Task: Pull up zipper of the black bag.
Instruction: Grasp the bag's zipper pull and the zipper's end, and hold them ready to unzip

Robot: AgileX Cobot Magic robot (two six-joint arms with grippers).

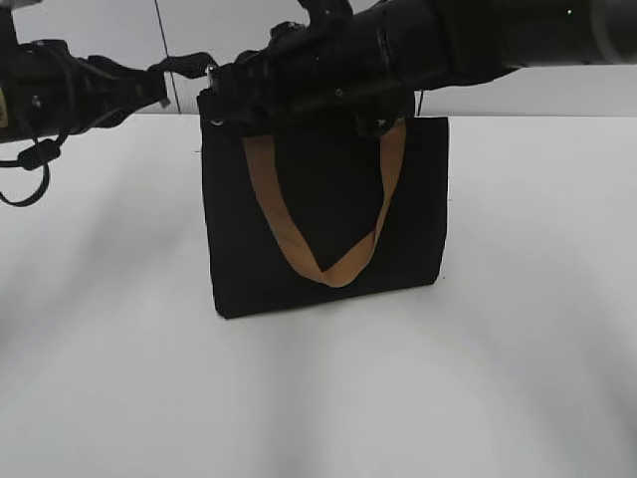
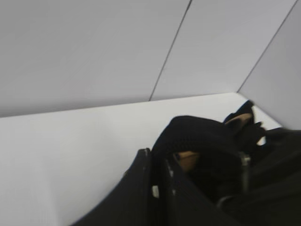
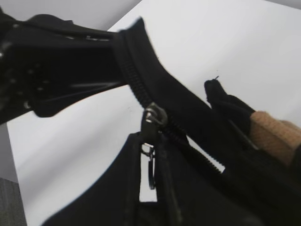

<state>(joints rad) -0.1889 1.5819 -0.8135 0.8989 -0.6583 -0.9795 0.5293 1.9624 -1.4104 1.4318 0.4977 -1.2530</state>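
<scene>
White table (image 1: 518,378) bare in front, then the black bag (image 1: 299,269) standing upright about mid-table, tan handle (image 1: 328,264) hanging in a V down its front face. Both arms meet at the bag's top edge. Right arm (image 1: 478,35) comes in from 2 o'clock, big & dark, crossing past the middle to the bag's top-left; right gripper (image 1: 239,95) sits there, on the bag's top edge. Right wrist view, close up: metal zipper slider (image 3: 154,115) w/ pull tab (image 3: 151,162) dangling below it, two dark fingers (image 3: 129,188) either side of the tab, a gap of white table showing between them, so they look parted around the tab, not pinched on it. Zipper teeth (image 3: 136,75) run from the slider up toward 11 o'clock. Tan handle bit also at 3 o'clock in that view. Left arm (image 1: 60,90) enters from 9 o'clock; left gripper (image 1: 184,80) reaches the bag's top-left corner, appears clamped on the fabric end there, but can't tell for sure — left wrist view is blurry, only shows dark bag folds (image 2: 202,136) & a metal glint. Behind everything, pale wall panels (image 1: 100,25) w/ a dark seam.
</scene>
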